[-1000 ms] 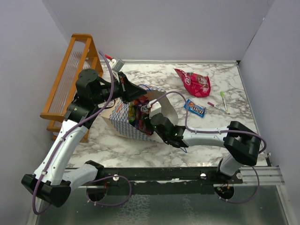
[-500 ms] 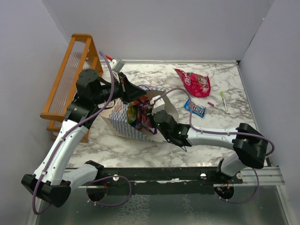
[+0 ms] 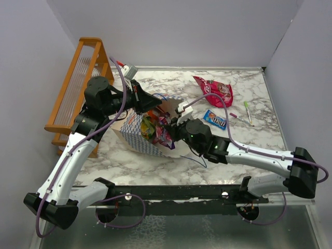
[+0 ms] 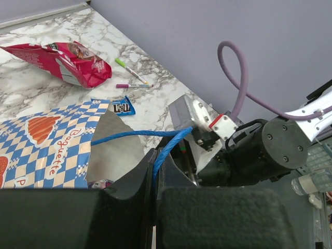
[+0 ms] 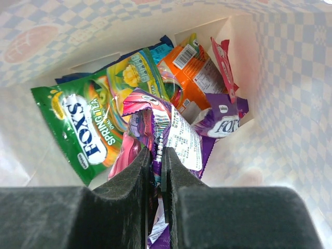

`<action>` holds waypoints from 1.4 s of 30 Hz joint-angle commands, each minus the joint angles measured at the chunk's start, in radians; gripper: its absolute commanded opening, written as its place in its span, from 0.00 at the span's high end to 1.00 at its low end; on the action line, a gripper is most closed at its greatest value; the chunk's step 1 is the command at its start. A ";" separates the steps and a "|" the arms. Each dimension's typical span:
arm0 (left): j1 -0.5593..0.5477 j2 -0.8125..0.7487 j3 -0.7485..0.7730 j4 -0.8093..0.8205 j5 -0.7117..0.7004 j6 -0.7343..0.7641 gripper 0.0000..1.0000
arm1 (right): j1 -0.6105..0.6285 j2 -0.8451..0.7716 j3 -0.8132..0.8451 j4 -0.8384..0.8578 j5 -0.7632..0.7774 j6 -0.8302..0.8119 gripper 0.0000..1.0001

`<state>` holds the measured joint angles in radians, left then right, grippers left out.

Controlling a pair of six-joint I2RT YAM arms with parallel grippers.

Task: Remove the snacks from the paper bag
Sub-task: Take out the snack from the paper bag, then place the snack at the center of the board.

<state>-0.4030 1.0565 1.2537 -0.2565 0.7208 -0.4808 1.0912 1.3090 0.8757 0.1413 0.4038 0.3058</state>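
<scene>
Inside the paper bag (image 5: 275, 78), the right claw (image 5: 157, 155) has just clamped on the purple-pink packet (image 5: 179, 137) at frame centre, ready for lifting out, while the left claw (image 4: 154, 161) pinches the cord handle (image 4: 135, 134).

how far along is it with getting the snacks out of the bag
Done: the pink-red packet and blue packet lie outside the paper bag. In hand: the right pincer is shut on a purple packet inside the bag, while the left pincer grips the blue cord handle. Left: the green packet, orange packet and second purple packet.
</scene>
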 commanded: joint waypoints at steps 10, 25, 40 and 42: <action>-0.010 -0.027 -0.002 0.026 -0.017 0.005 1.00 | -0.001 -0.274 0.094 -0.151 -0.099 0.082 0.99; -0.010 -0.030 -0.015 0.026 -0.023 0.015 1.00 | -0.001 -0.582 0.249 -0.539 0.114 0.040 0.99; -0.010 -0.027 -0.011 0.026 -0.020 0.018 1.00 | -0.001 -0.528 0.160 -1.204 0.737 0.627 0.98; -0.010 -0.030 -0.011 0.026 -0.020 0.017 1.00 | -0.001 -0.450 0.138 -1.326 0.765 0.825 0.99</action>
<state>-0.4080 1.0500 1.2442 -0.2558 0.7059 -0.4721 1.0912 0.7235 1.0592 -0.8799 1.0100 0.7044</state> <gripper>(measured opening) 0.019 0.099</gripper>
